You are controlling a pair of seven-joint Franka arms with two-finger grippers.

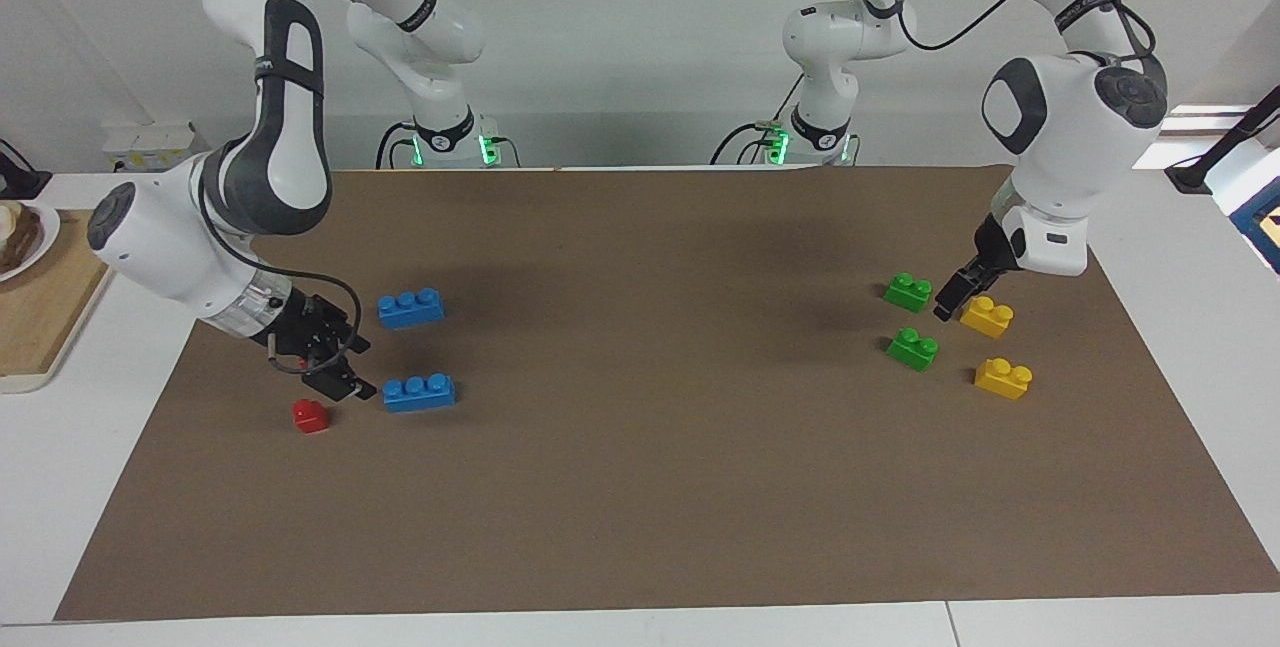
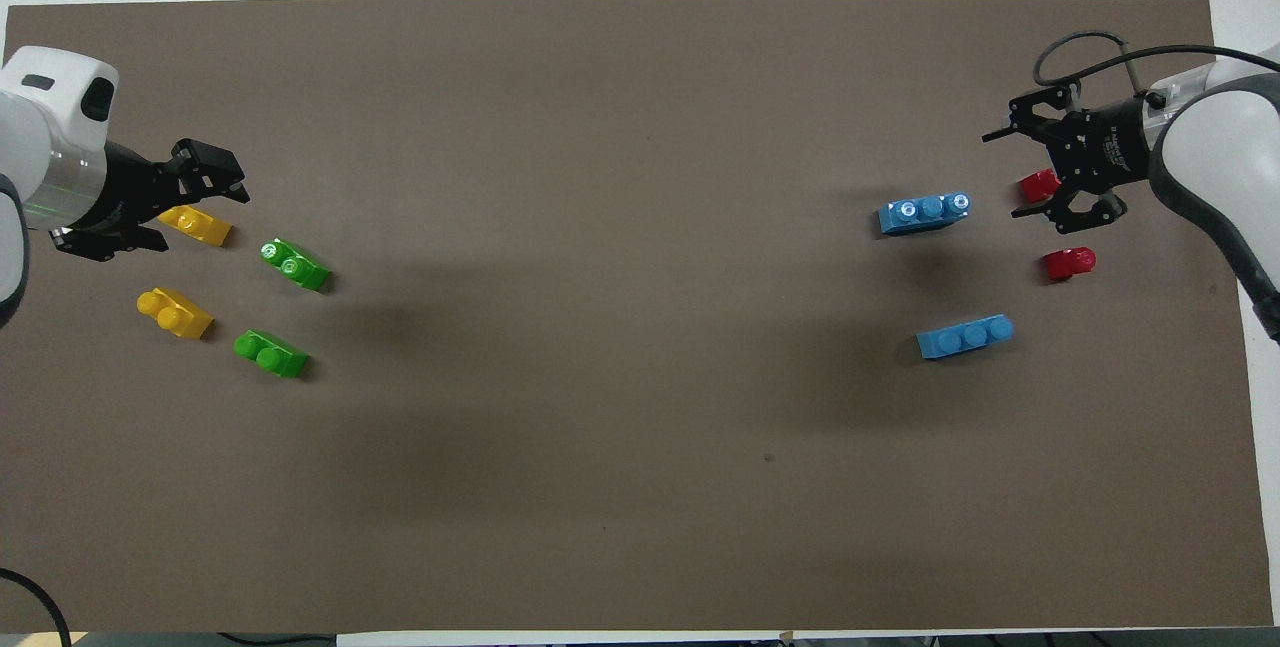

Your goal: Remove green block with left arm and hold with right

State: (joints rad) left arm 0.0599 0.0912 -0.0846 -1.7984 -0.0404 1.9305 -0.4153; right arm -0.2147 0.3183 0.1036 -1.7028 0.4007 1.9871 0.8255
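Two green blocks lie on the brown mat toward the left arm's end, one nearer to the robots [image 1: 907, 291] [image 2: 271, 353] and one farther [image 1: 912, 348] [image 2: 294, 265]. My left gripper [image 1: 947, 307] [image 2: 215, 177] hangs high over this group, between the green blocks and the yellow bricks, and holds nothing. My right gripper [image 1: 345, 385] [image 2: 1015, 175] is open and empty. It hangs over the red blocks at the right arm's end, beside a blue brick [image 1: 419, 392] [image 2: 925, 212].
Two yellow two-stud bricks [image 1: 987, 316] [image 1: 1003, 378] lie beside the green blocks. A second blue brick [image 1: 411, 308] and two red blocks [image 2: 1040, 185] [image 2: 1069, 263] lie by the right gripper. A wooden board [image 1: 40, 317] with a plate sits off the mat.
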